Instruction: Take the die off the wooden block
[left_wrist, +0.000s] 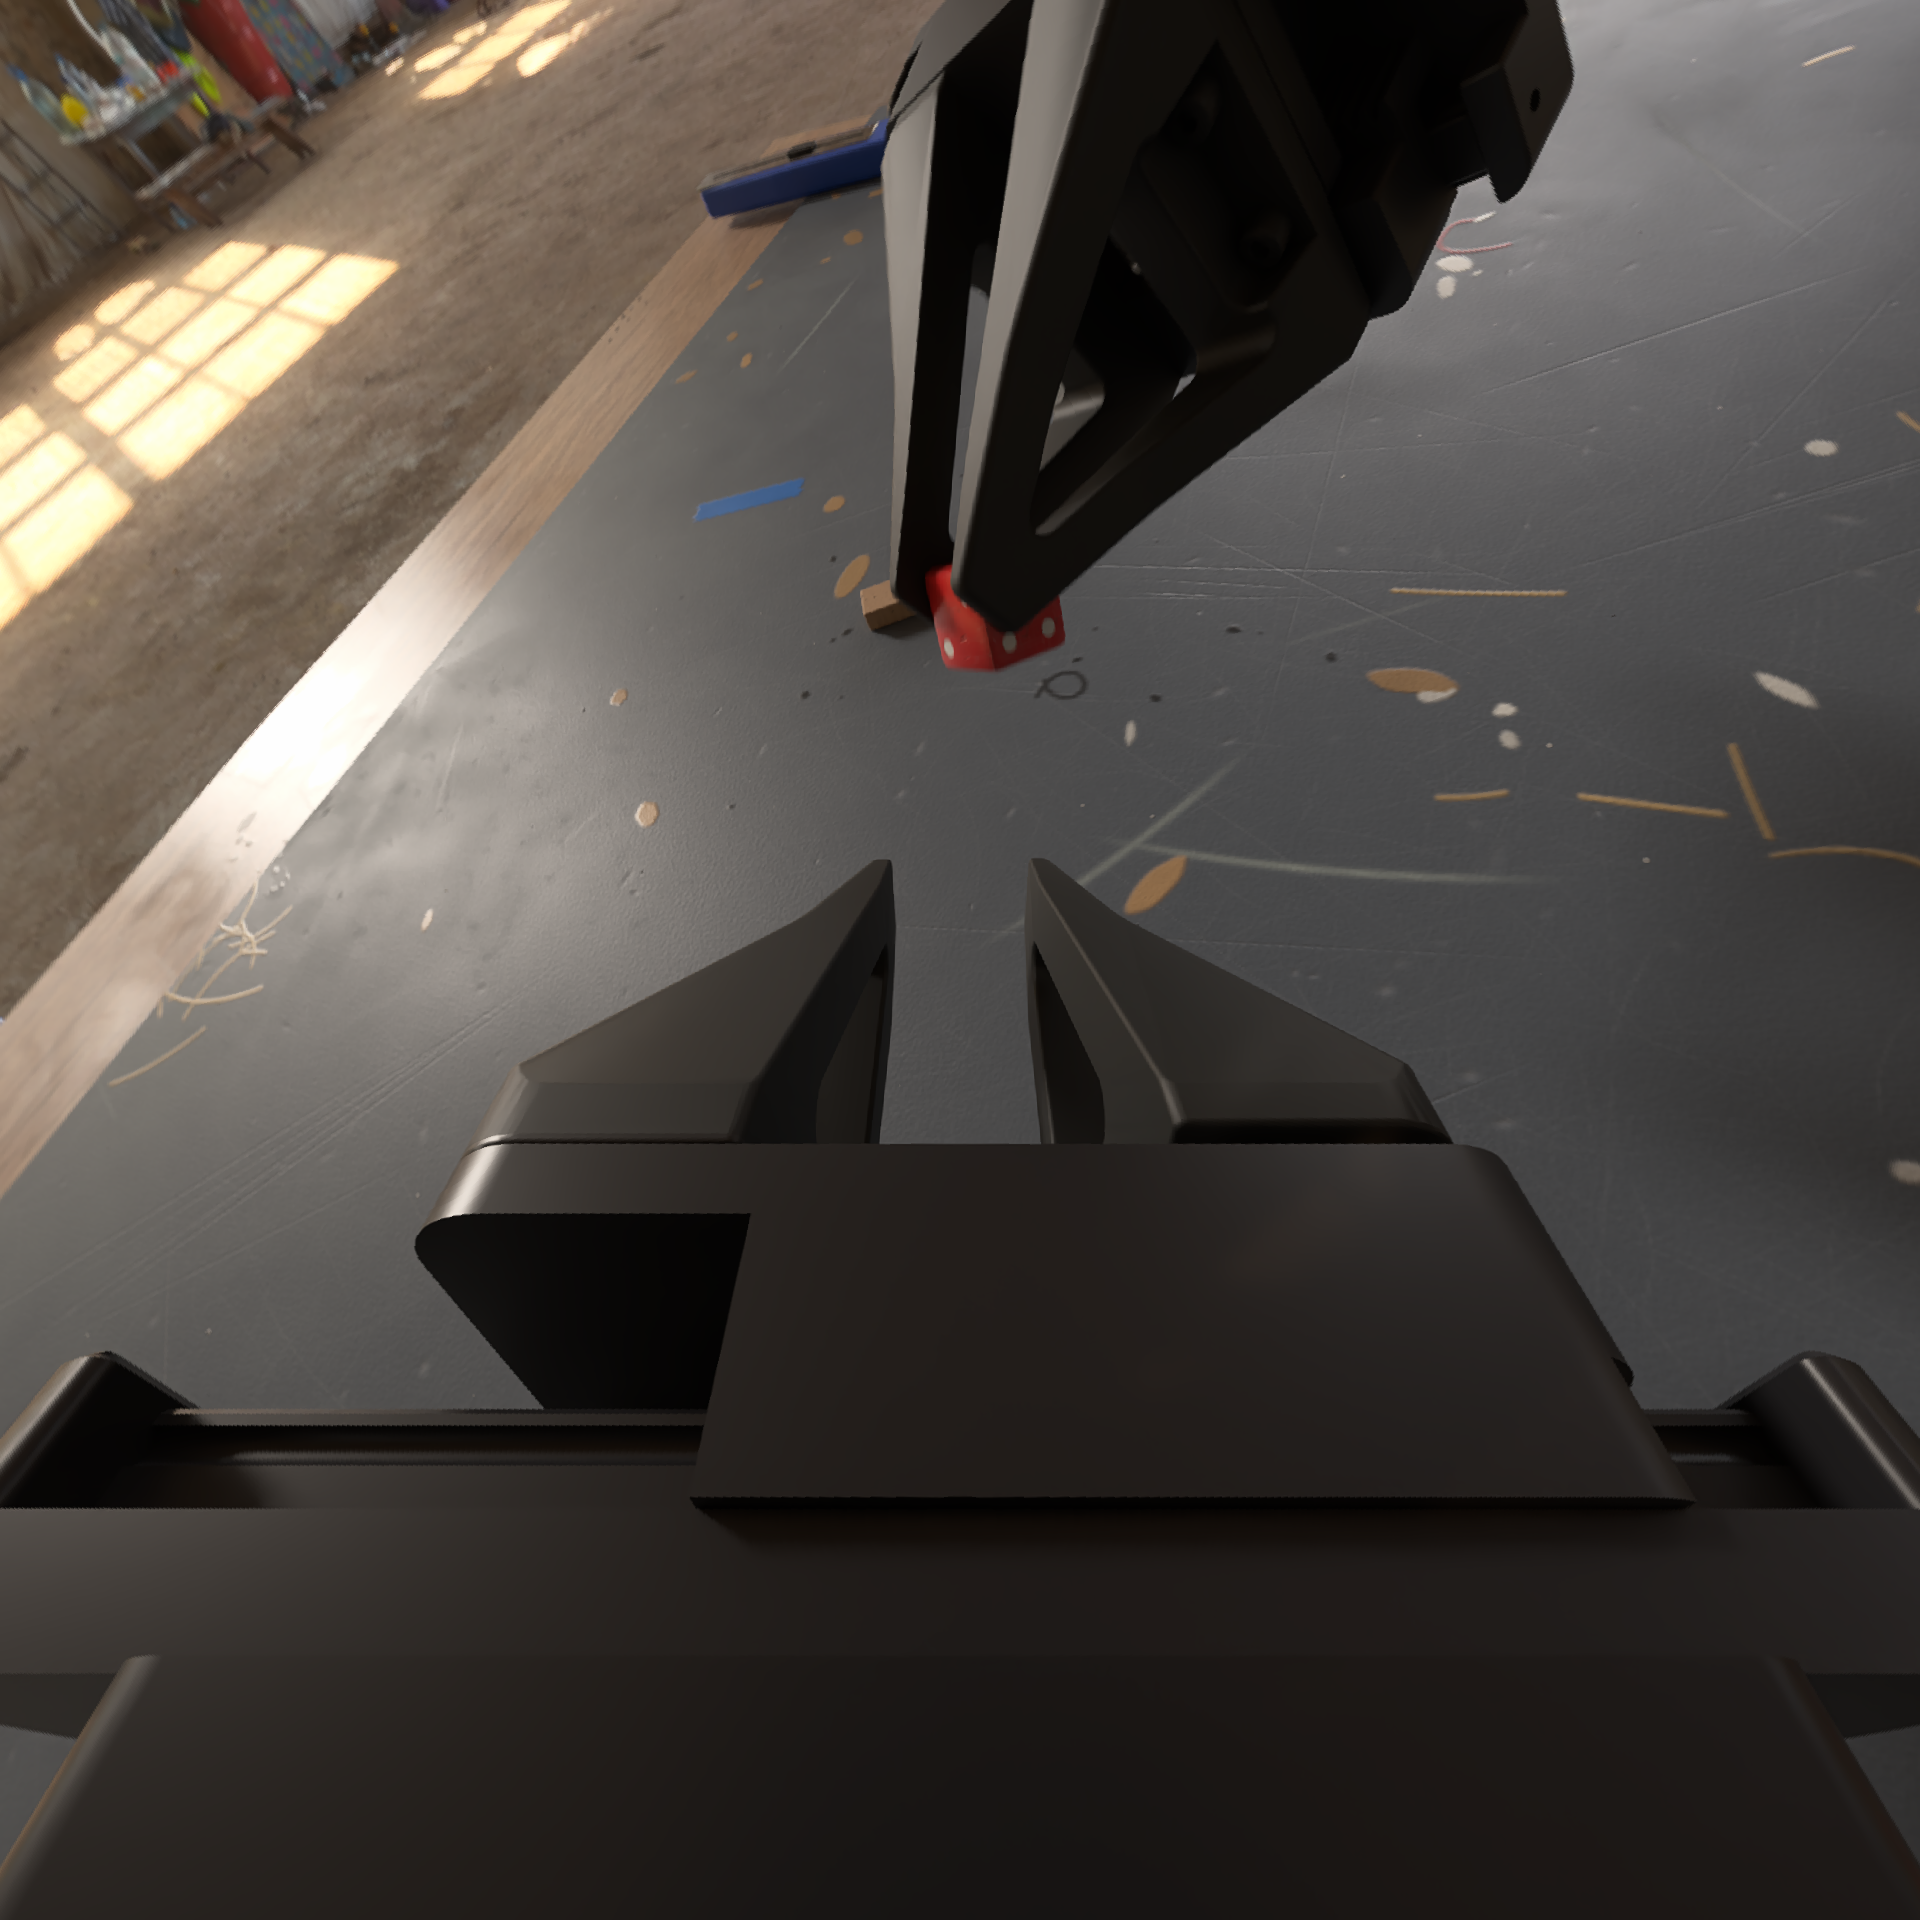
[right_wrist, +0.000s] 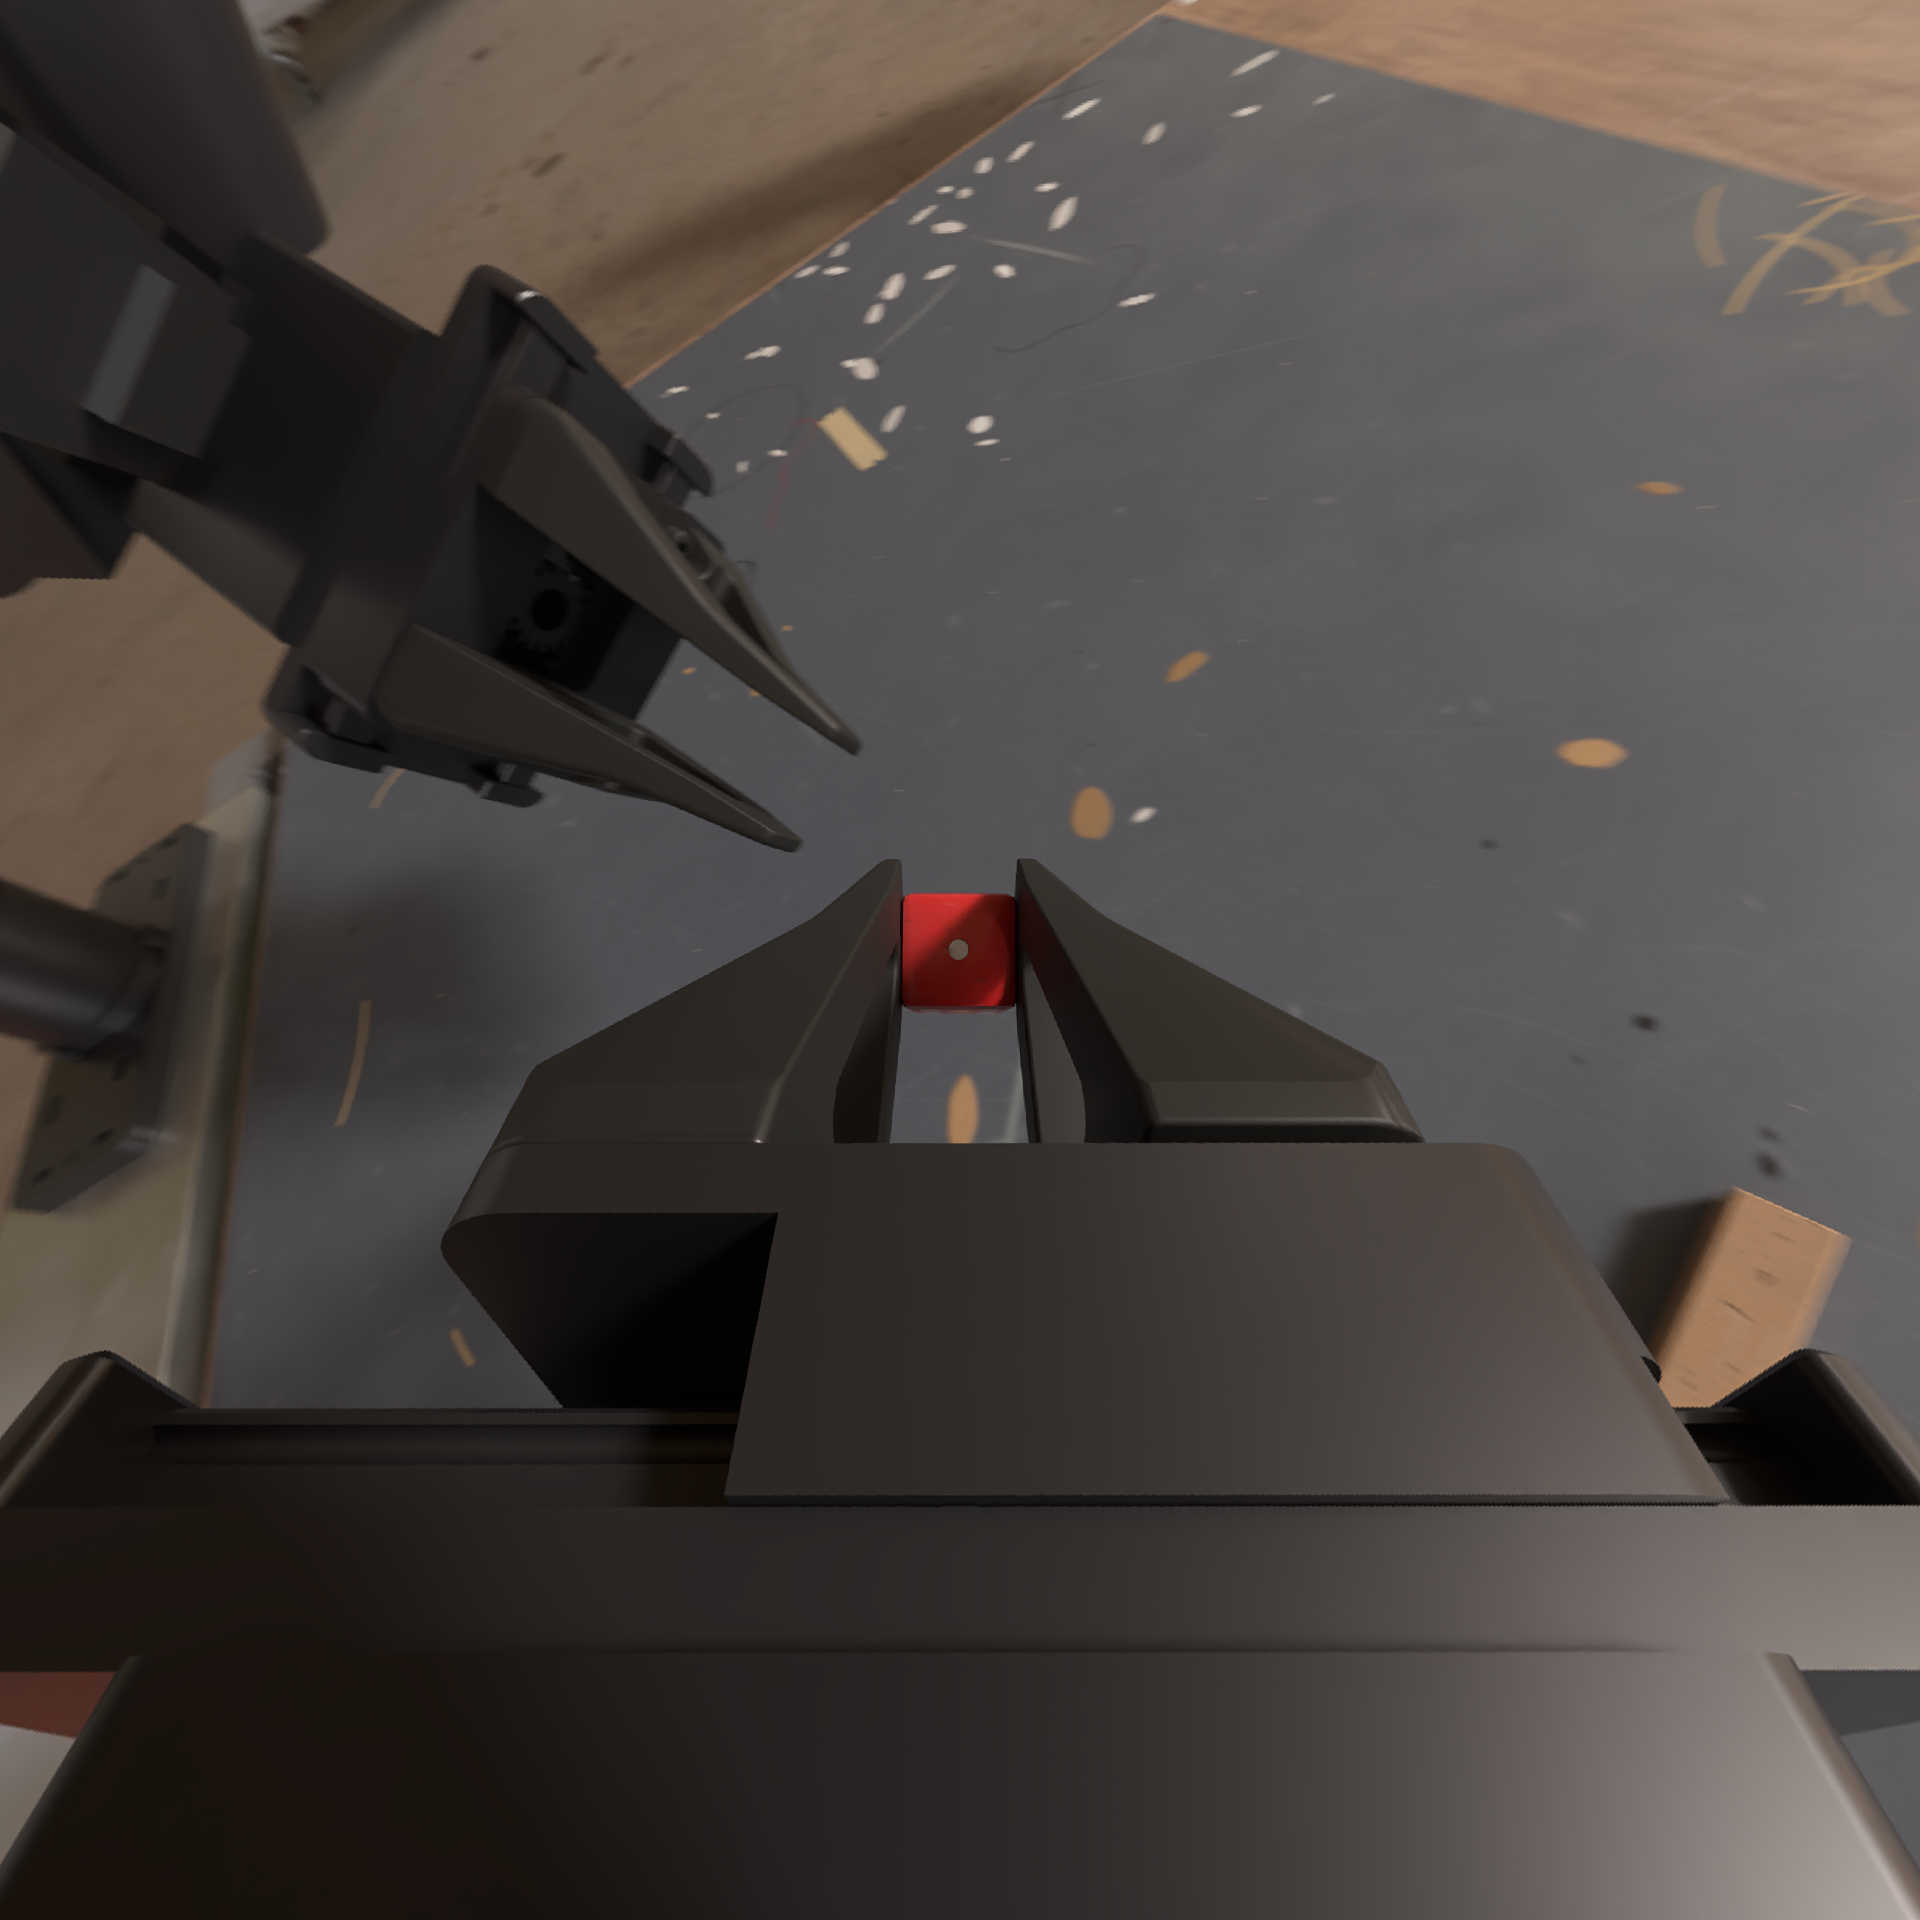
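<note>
Pinching the red die (right_wrist: 956, 951) between both fingertips, the right gripper (right_wrist: 958, 935) is seen nearest in its own view, the single-pip face turned to the camera. Just left, the left gripper (right_wrist: 828, 795) is held slightly spread and empty. Farther off in the left wrist view, the wooden block (left_wrist: 883, 606) is seen just left of the die, on the grey table (left_wrist: 1455, 935). If the die is released too close, it could be knocked back against the block.

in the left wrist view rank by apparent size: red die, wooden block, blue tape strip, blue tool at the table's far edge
1. blue tool, though farthest away
2. red die, partly covered by the right gripper fingers
3. blue tape strip
4. wooden block, mostly hidden, so unsure
</note>
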